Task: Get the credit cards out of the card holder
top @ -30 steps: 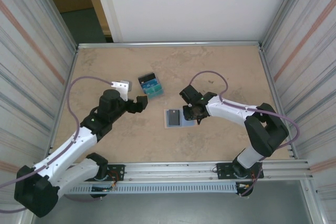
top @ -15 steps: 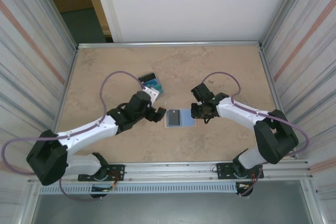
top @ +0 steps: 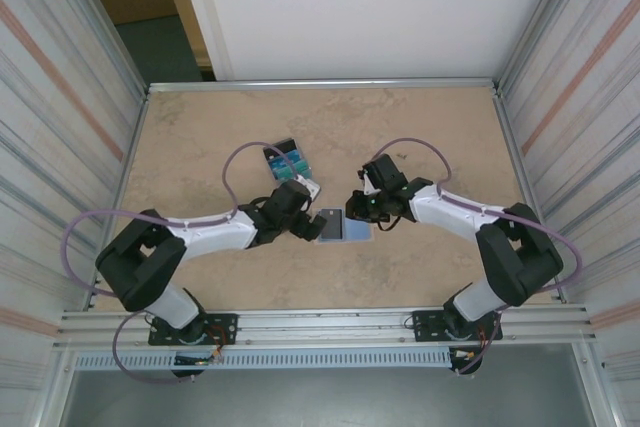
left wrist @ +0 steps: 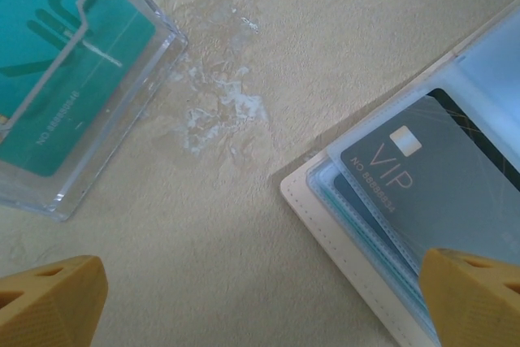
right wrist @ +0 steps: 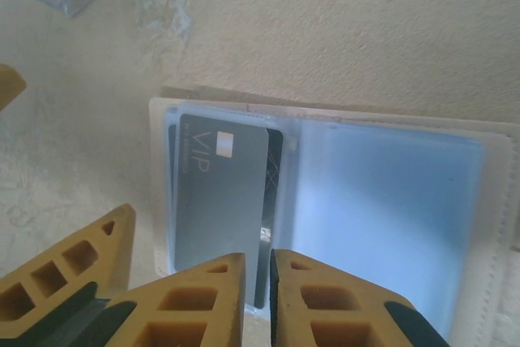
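Noting the card holder spread flat on the table, midway between left and right edges and nearer the near edge than the far one. Showing a cream stitched border and pale blue clear sleeves inside. Holding the credit cards stacked in one half: a grey one marked VIP on top, teal edges peeking from under it, and a dark edge along its inner side. Leaving the other half a bare blue pocket. Logging a clear box toward the far left of the holder, apart from it with bare table between, and a teal card lying inside. Finding the left gripper at the holder's left side with jaws spread wide, one yellow fingertip over the card-filled half and the other over bare table. Finding the right gripper at the holder's edge with jaws drawn nearly together, the dark card edge running into the thin slit; cannot tell whether anything is pinched.
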{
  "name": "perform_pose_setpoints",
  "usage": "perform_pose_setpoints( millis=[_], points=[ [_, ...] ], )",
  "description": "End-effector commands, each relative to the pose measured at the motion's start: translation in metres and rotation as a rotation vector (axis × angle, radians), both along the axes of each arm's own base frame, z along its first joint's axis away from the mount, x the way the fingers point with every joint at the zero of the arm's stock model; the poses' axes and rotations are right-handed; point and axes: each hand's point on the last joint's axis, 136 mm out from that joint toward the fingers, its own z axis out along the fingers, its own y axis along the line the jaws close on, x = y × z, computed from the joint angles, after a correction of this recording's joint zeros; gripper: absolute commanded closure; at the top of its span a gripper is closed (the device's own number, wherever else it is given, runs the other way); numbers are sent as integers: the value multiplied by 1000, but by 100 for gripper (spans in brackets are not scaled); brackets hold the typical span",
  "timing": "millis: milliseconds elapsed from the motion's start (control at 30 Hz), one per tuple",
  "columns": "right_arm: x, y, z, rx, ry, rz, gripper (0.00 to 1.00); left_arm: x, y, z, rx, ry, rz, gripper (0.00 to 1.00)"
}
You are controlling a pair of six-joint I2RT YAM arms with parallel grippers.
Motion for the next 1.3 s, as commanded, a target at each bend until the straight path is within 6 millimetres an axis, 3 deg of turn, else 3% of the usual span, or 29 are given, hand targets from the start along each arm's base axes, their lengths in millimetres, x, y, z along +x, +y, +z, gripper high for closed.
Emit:
perform_pose_setpoints(
  millis=[0,633,1267],
  points=[
    [1,8,-2,60,32,-6,84,9,-11,4,-4,-31,-1,1],
    [-4,8,-31,183,181,-50,82,-4,-5,-33,160,62,-33,1],
    [-8,5,-51,196,236,-74,82,-8,-2,-39,208,67,-36,1]
  ],
)
